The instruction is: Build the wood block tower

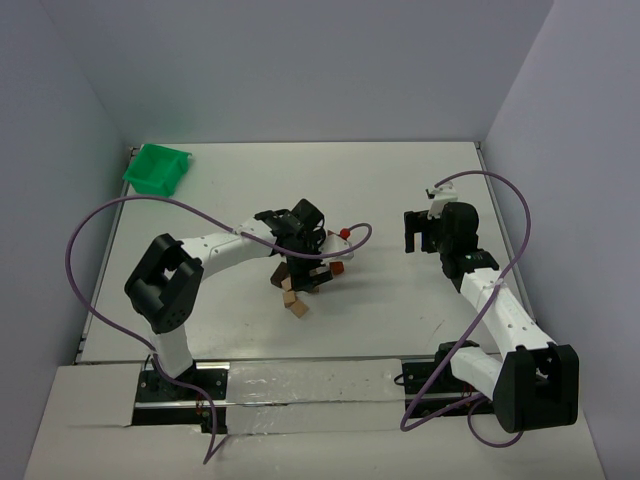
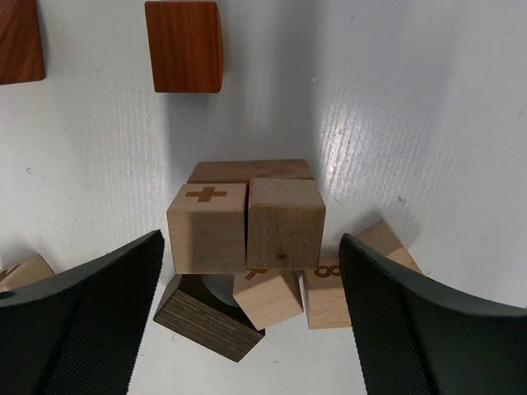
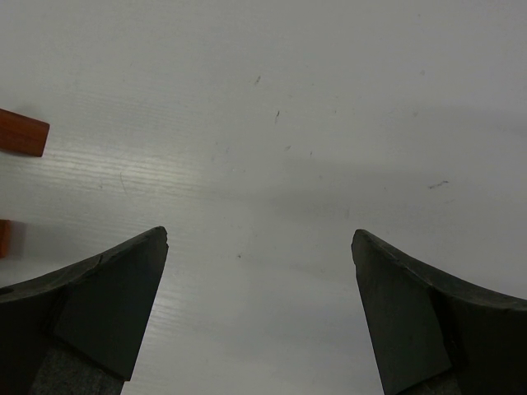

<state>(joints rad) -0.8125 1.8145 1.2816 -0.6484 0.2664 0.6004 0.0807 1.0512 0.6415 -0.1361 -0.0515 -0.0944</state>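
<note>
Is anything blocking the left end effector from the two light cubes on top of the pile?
Nothing visible does. The open left end effector hangs right over the two tan cubes and straddles them, with only bare gaps on either side.

A white, faintly ribbed tabletop lies beneath both pairs of jaws, enclosed by plain pale grey walls beyond and on either side of them.
</note>
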